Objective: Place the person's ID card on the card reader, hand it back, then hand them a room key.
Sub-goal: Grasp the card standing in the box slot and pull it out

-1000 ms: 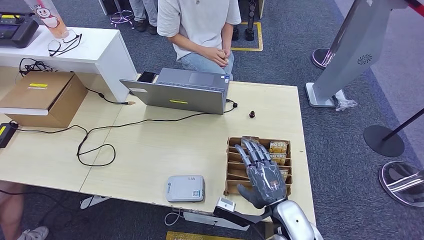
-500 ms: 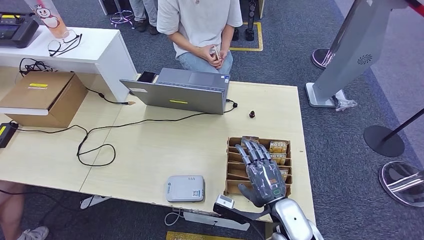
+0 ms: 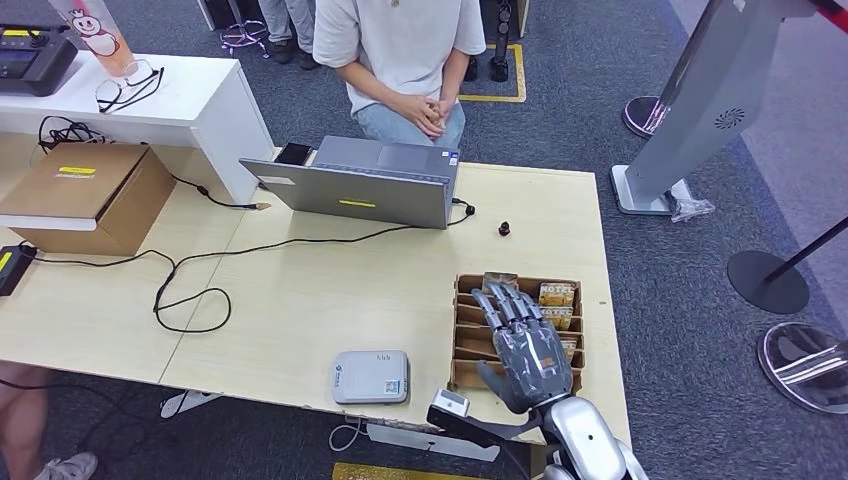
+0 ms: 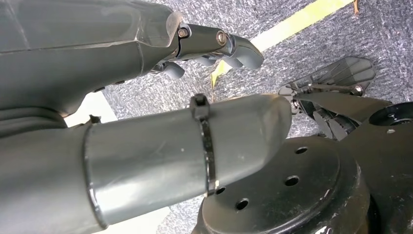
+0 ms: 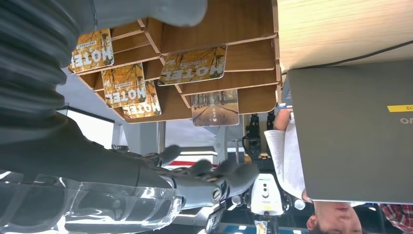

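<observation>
Room key cards (image 3: 556, 294) printed HOTEL sat in the slots of a wooden rack (image 3: 465, 330) at about 4 o'clock on the counter (image 3: 330, 290), and the right hand (image 3: 525, 345) hung flat over that rack with fingers straight and spread, holding nothing. No ID card could be made out on the card reader (image 3: 371, 376), which lay at 6 o'clock beside the rack, or in either hand. The person (image 3: 400, 50) sat at 12 o'clock with hands clasped; whether they held a card was too small to tell. My guess was that the ID steps were finished and only the key remained to be picked and handed over.

The left hand (image 4: 146, 48) hung low over carpet, fingers open and nearly straight, empty.

The rack sat close to the counter's near edge. A laptop (image 3: 360, 185) stood at 12 o'clock, leaving open counter toward 1 o'clock for reaching across.
</observation>
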Action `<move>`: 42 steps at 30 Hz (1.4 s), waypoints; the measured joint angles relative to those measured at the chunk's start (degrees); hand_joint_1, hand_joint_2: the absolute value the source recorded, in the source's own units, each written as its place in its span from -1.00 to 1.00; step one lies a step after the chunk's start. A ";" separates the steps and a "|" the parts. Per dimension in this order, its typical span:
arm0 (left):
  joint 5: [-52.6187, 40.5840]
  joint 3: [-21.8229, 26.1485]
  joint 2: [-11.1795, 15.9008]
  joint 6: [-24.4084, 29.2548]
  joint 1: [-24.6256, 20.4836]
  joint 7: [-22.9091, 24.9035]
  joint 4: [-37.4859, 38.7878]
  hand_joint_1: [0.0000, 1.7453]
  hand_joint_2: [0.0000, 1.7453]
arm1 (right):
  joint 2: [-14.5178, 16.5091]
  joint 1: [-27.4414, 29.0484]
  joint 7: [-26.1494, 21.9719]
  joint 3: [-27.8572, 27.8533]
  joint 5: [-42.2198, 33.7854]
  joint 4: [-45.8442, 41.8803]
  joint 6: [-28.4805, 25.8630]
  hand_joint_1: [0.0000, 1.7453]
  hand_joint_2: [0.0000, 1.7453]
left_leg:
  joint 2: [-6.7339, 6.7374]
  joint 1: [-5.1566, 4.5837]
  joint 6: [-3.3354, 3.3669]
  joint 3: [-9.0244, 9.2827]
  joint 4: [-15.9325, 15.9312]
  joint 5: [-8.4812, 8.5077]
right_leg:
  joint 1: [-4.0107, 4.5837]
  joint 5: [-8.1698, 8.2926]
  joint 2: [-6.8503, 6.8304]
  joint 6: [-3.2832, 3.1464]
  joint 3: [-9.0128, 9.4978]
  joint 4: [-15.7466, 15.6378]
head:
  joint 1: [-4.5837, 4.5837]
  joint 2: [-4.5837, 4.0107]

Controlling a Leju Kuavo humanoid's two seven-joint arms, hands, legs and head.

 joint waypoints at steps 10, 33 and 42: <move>-0.42 0.05 -0.17 -0.11 0.13 0.00 -0.37 -1.00 -1.00 | -0.01 -0.10 0.59 -0.01 0.30 0.09 0.34 -0.65 1.00 | 0.00 0.00 0.00 0.00 0.00 0.00 | 0.00 0.00 0.00 0.00 0.00 0.00 | 0.00 0.00; -1.23 1.31 -1.54 -1.43 0.23 0.00 -2.93 -1.00 -1.00 | -0.02 -1.96 2.55 -0.20 2.25 3.22 0.97 -0.31 1.00 | 0.00 0.00 0.00 0.00 0.00 0.00 | 0.00 0.00 0.00 0.00 0.00 0.00 | 0.00 0.00; -1.72 1.58 -2.10 -2.05 0.29 0.00 -4.07 -1.00 -1.00 | -0.02 -2.21 3.05 -1.02 2.65 4.35 1.18 -0.20 1.00 | 0.00 0.00 0.00 0.00 0.00 0.00 | 0.00 0.00 0.00 0.00 0.00 0.00 | 0.00 0.00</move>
